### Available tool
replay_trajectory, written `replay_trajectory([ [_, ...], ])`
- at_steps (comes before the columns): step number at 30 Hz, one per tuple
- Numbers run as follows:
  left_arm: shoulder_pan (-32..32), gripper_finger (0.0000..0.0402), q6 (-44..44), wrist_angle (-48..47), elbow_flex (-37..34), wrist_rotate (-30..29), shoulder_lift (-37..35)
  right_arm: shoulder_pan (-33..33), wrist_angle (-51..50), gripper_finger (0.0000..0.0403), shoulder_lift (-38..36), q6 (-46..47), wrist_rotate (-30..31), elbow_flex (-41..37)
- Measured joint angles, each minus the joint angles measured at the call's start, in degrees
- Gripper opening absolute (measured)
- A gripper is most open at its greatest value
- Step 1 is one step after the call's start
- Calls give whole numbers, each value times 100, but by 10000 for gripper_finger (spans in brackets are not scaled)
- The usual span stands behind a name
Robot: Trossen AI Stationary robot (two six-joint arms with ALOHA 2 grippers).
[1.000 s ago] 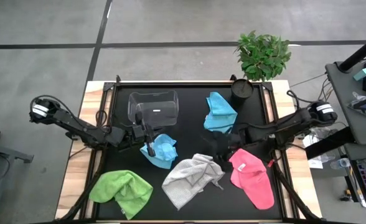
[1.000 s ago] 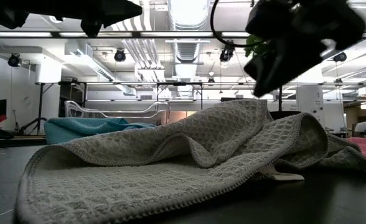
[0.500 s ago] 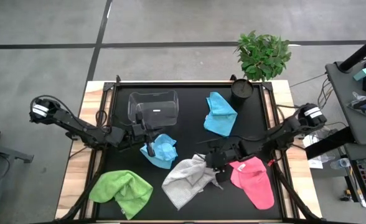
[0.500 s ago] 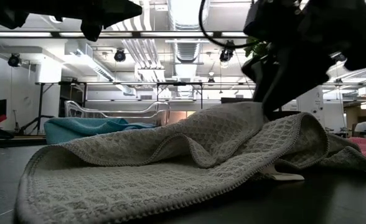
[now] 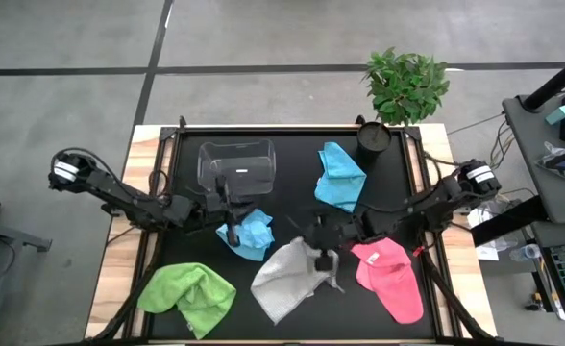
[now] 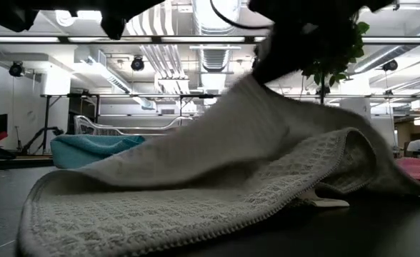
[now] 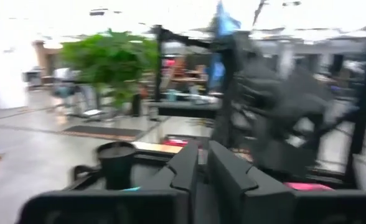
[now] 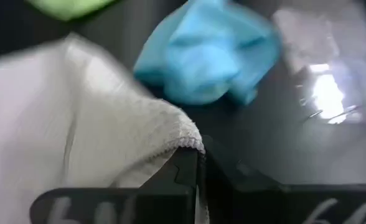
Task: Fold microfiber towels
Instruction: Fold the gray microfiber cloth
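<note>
the right hand (image 5: 319, 252) is closed on an edge of the grey-white towel (image 5: 287, 279), near the middle of the black worktop (image 5: 292, 163); its wrist view shows the hem pinched between the two fingers (image 8: 192, 168). from table height the pinched part rises to a peak, but the hand there is only a dark shape cut off at the picture's top. the rest of that towel lies on the worktop. the left hand (image 5: 227, 217) sits at the near light blue towel (image 5: 247, 231), just below the clear tub (image 5: 236, 163); its fingers (image 7: 229, 174) look nearly together, but i cannot tell whether they pinch any cloth, since the wrist view is blurred. the second light blue towel (image 5: 340, 175) lies near the dark pot (image 5: 371, 137) of the plant (image 5: 405, 85). the pink towel (image 5: 390, 274) lies just beside the grey-white one, partly under the right arm. the lime green towel (image 5: 188, 295) lies at the front left corner.
</note>
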Motion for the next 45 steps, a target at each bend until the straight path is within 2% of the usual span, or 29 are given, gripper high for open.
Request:
replay_trajectory([
  [8, -1, 146, 571, -193, 757, -64, 1096, -646, -7, 9, -9, 519, 142, 736],
  [10, -7, 178, 761, -279, 953, -413, 1403, -760, -5, 9, -9, 580, 145, 843],
  [14, -7, 236, 928, -367, 1260, -1603, 1954, -910, 11, 9, -9, 658, 142, 961],
  [16, -8, 258, 945, -369, 1370, -1873, 2131, -957, 8, 8, -9, 670, 142, 971],
  [19, -9, 277, 938, -587, 1473, -1909, 2264, -989, -5, 8, -9, 666, 144, 962],
  [25, -9, 281, 449, -1338, 1458, -1877, 2201, -980, -15, 8, -9, 590, 140, 981],
  [29, 5, 281, 1, -1918, 1458, -1317, 2142, -980, -2, 8, -11, 482, 140, 1037],
  [32, 37, 268, -432, -2293, 1456, -827, 2142, -983, -4, 8, -15, 472, 137, 1049],
  [34, 39, 242, -466, -2406, 1454, -697, 2140, -983, -7, 8, -15, 472, 127, 1049],
  [37, 51, 170, -489, -2519, 1450, -350, 2078, -983, -71, 12, -20, 485, 107, 1038],
  [41, 105, 36, -893, -2521, 1456, 214, 2044, -980, -263, 40, -20, 658, 79, 1000],
  [42, 124, 19, -1094, -2523, 1456, 256, 2034, -986, -337, 50, -20, 707, 79, 995],
  [45, 182, 5, -1540, -2687, 1456, 279, 1977, -1036, -707, 88, -40, 759, 87, 996],
])
